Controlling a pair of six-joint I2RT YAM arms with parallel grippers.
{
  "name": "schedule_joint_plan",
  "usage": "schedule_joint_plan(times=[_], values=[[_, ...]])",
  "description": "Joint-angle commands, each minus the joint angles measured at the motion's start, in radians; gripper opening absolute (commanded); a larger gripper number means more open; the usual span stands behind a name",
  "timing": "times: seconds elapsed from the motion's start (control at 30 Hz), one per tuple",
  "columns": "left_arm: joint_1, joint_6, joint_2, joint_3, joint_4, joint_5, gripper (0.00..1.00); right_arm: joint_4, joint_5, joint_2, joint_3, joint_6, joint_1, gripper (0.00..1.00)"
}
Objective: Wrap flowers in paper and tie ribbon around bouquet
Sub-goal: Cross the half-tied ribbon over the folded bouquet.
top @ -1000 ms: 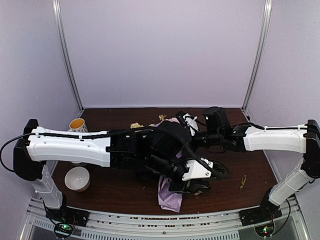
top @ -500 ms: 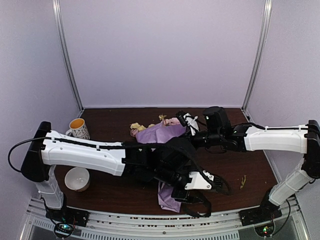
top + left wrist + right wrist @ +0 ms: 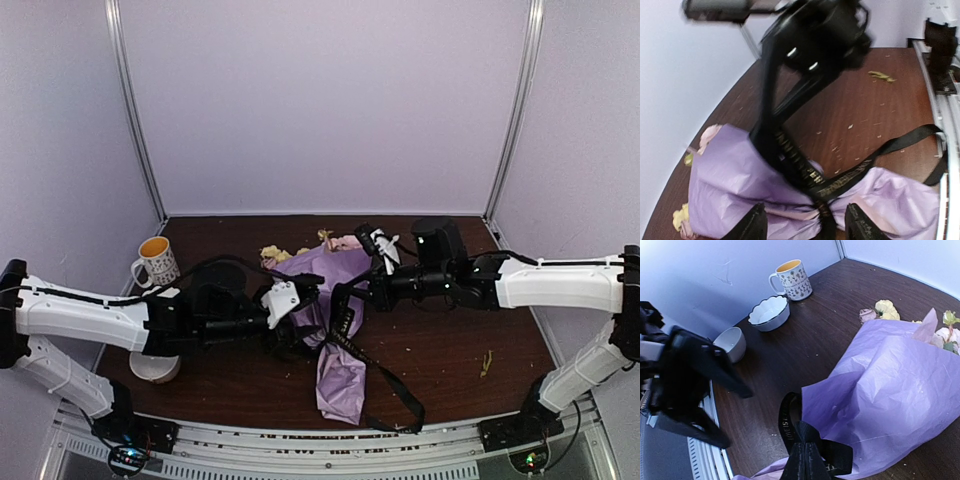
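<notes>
The bouquet (image 3: 322, 268) lies in the middle of the table (image 3: 480, 330), its wide end pointing far and a little left, its narrow end pointing at the near edge. The lilac paper (image 3: 890, 390) is crinkled and closes loosely round the stems, and the flowers (image 3: 272, 252) – pale yellow heads with a pink one among them – poke out at the far end, a few of them resting on the wood. The black ribbon (image 3: 385, 380) with its pale lettering is cinched across the waist of the paper, where the sheet is drawn in tight. One tail runs off to the near right and ends at the table's near edge. The other rises taut to the right hand (image 3: 368, 292), whose fingers are pressed together with the band pinched between them, just right of the bouquet and above it. The left hand (image 3: 807, 225) comes in low from the left at the waist of the wrap – its fingers are spread, with the gap empty and the tips short of the ribbon crossing and the paper, and neither finger presses on either. At the far left stands a patterned mug (image 3: 157, 258). Nearer along that side sit a scalloped bowl (image 3: 769, 314) and a plain bowl (image 3: 732, 342). A leaf scrap (image 3: 487, 360) lies alone at the right.
</notes>
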Motion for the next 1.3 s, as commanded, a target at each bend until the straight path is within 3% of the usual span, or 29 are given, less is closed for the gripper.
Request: schedule_joint_plan(times=[0.0, 0.1, 0.17, 0.33, 0.53, 0.67, 0.87, 1.0, 1.1, 1.27], values=[[0.034, -0.048, 0.057, -0.064, 0.248, -0.067, 0.62, 0.093, -0.069, -0.042, -0.014, 0.013, 0.027, 0.0], [0.042, -0.049, 0.128, -0.033, 0.265, -0.04, 0.78, 0.103, -0.095, -0.032, -0.003, 0.0, 0.047, 0.0], [0.06, -0.075, 0.176, -0.032, 0.312, 0.001, 0.83, 0.12, -0.113, -0.027, -0.003, -0.001, 0.055, 0.0], [0.08, -0.068, 0.283, -0.017, 0.374, 0.1, 0.82, 0.157, -0.144, -0.023, -0.026, 0.002, 0.065, 0.0], [0.085, -0.05, 0.371, 0.006, 0.458, 0.03, 0.67, 0.233, -0.204, -0.024, -0.053, 0.015, 0.072, 0.0], [0.105, -0.086, 0.405, -0.019, 0.582, 0.097, 0.51, 0.263, -0.195, -0.034, -0.086, 0.019, 0.088, 0.0], [0.105, -0.104, 0.465, -0.001, 0.575, 0.129, 0.29, 0.249, -0.172, -0.033, -0.097, 0.022, 0.106, 0.0], [0.107, -0.091, 0.466, -0.007, 0.566, 0.128, 0.23, 0.21, -0.153, -0.041, -0.082, 0.002, 0.114, 0.0], [0.107, -0.074, 0.469, 0.0, 0.534, 0.131, 0.27, 0.18, -0.13, -0.051, -0.07, -0.017, 0.122, 0.0], [0.107, -0.063, 0.48, 0.032, 0.452, 0.09, 0.56, 0.18, -0.132, -0.052, -0.059, -0.023, 0.14, 0.0]])
